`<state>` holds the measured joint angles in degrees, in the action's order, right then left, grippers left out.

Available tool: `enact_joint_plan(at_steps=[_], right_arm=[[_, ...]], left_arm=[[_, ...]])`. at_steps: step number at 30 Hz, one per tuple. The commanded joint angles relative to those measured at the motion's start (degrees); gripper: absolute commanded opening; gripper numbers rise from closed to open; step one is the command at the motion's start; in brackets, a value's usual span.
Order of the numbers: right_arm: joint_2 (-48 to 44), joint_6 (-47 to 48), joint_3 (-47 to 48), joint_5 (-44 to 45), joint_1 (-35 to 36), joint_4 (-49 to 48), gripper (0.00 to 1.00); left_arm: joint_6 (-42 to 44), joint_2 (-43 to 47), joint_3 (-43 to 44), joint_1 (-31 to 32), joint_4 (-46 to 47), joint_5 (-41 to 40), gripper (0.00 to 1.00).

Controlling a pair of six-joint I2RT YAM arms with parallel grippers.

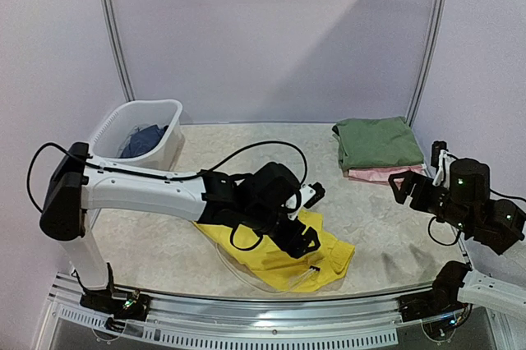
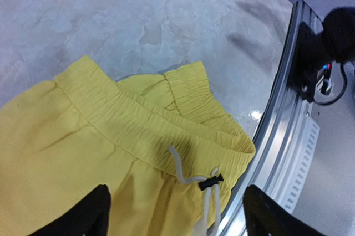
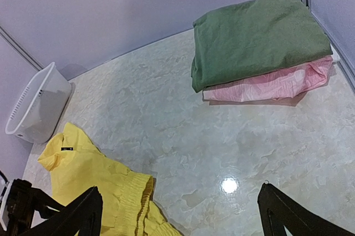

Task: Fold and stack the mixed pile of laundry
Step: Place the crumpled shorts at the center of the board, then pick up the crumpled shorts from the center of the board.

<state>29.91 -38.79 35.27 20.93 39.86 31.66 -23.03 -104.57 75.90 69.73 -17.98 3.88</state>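
Your left gripper (image 2: pixel 175 214) hangs wide open and empty over 1 pair of bright yellow drawstring shorts (image 1: pixel 329 255) at 6 o'clock, probably poised to pinch the waistband. Your right gripper (image 3: pixel 183 219), open and empty, sits clear at 3 o'clock. At 2 o'clock, 1 folded olive-green top (image 1: pixel 374 140) rests on 1 pink garment (image 1: pixel 385 174); 1 dark blue garment (image 1: pixel 144 140) lies in 1 white slotted plastic basket (image 1: pixel 107 126) at 10 o'clock.

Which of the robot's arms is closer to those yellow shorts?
Left. The left gripper hangs right over the yellow shorts; the right gripper sits far off, near the folded stack.
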Motion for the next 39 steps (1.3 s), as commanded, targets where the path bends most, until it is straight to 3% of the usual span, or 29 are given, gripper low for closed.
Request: enact_joint_plan(at_steps=[1,8,19,29,39], right_arm=[[1.93,-0.59,-1.25,0.45,0.4,-0.81,0.99],[7.04,-0.49,-2.77,-3.93,0.4,-5.55,0.99],[22.57,-0.36,-4.0,-16.2,0.37,-16.49,0.99],[34.7,-1.15,-3.27,-23.0,0.46,-24.63,0.99],[40.31,-2.46,-3.45,-25.89,0.46,-28.73,0.99]], left_arm=[[0.72,7.1,-1.79,0.67,3.06,-5.04,0.95],[2.05,13.99,-5.86,0.22,-1.95,-17.58,1.0],[-2.97,31.89,-24.57,-6.93,-3.94,-27.31,1.0],[-6.42,46.17,-39.47,-15.93,-2.97,-25.99,0.98],[-7.69,50.76,-46.26,-23.65,-0.61,-21.84,0.95]])
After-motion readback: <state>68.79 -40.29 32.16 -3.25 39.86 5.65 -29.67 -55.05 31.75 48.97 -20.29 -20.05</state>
